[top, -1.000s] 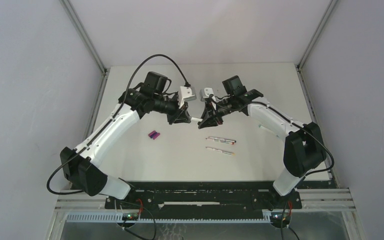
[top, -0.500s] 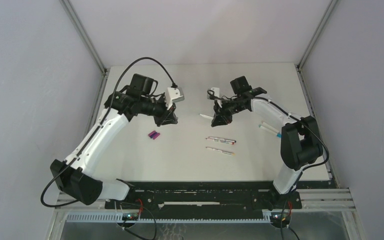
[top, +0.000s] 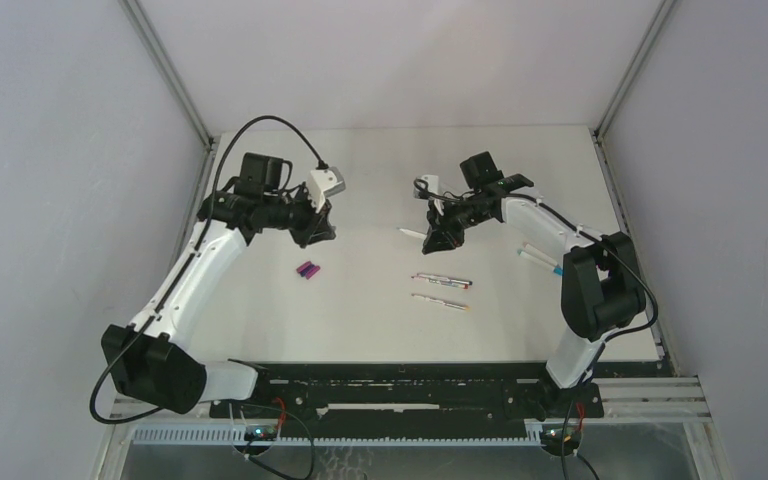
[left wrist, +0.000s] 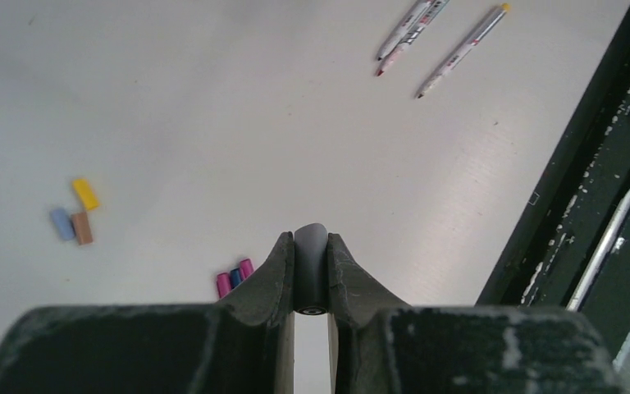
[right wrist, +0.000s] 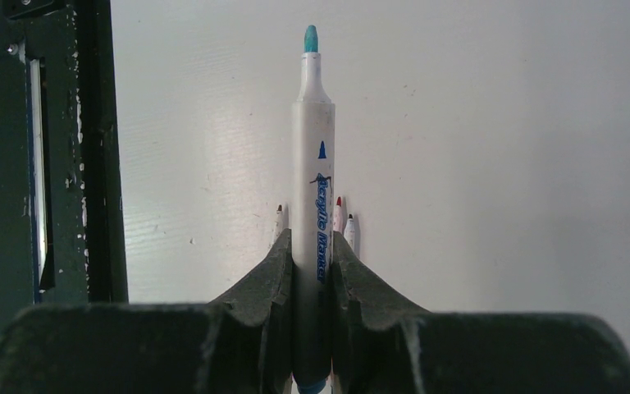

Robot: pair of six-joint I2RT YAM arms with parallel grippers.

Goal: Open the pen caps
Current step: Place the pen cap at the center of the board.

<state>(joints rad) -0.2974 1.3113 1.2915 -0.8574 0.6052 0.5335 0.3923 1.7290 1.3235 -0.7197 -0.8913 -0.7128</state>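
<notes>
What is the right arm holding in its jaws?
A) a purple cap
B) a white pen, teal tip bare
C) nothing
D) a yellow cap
B: the right wrist view shows the right jaws clamped on a white pen with its teal tip uncovered.

Pens six; loose caps six; gripped cap one

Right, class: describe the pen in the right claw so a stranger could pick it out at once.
Start at the white table and find the right claw near its middle. The pen is clamped in it. Unlike the pens lying flat, it is held off the table, uncapped, with a teal tip and blue lettering.
</notes>
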